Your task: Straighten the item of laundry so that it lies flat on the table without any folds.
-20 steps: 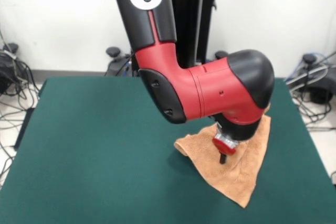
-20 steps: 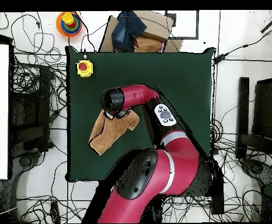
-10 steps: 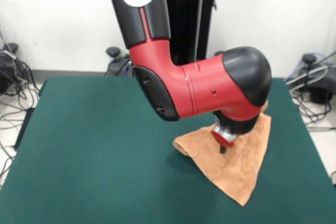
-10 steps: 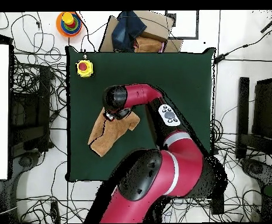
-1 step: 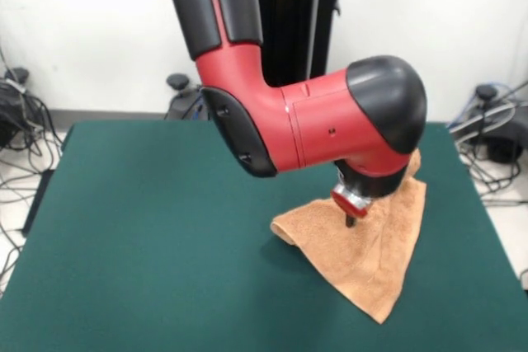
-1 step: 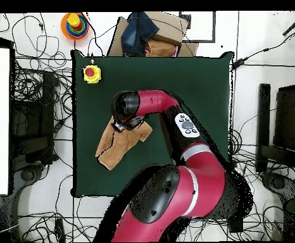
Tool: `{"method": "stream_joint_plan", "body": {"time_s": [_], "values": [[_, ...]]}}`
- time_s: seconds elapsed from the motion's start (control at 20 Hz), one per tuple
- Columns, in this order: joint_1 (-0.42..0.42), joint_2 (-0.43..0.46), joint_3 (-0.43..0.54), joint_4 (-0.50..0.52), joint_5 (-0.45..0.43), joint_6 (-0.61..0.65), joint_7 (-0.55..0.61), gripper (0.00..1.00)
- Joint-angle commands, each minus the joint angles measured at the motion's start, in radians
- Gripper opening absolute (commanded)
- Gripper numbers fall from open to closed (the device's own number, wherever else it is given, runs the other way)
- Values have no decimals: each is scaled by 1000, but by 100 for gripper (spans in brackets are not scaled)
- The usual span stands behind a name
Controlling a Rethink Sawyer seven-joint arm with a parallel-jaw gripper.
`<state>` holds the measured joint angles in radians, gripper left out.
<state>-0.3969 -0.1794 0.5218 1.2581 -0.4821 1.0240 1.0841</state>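
The gripper point(image 5: 350, 221) sits right of centre in the front view, below the arm's black and red wrist housing. Only a red collar and 1 dark tip are visible, so it cannot be told whether the gripper is spread or pressed together. The tip points down at the towel point(image 5: 371, 245); whether it touches the cloth cannot be determined. In the overhead view the gripper point(image 6: 119, 126) is mostly hidden beneath the wrist, left of centre.

The towel is orange-tan and lies crumpled on the table point(image 5: 148, 237), in the lower right part of the front view. It is not flat: 1 edge is rolled up into a raised fold at its left side, and the cloth narrows to a point toward the lower edge of the frame. Its upper part is covered by the wrist. In the overhead view the towel point(image 6: 115, 147) occupies the left-centre area of the table point(image 6: 194, 88).

The arm point(image 5: 272, 113) enters from the top of the front view and bends right at an elbow above the towel.

A yellow box with a red button point(image 6: 91, 73) stands at the table's upper left corner in the overhead view, well apart from the towel.
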Motion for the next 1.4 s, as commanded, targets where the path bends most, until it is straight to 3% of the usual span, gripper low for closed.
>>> {"method": "stream_joint_plan", "body": {"time_s": [0.05, 0.35, 0.65, 1.4], "values": [[-24, 38, 64, 95, 47, 68, -98, 100], [26, 11, 12, 73, -61, -139, -20, 100], [65, -52, -34, 74, -129, -193, 20, 100], [80, -33, -73, 18, -219, -253, -10, 100]]}}
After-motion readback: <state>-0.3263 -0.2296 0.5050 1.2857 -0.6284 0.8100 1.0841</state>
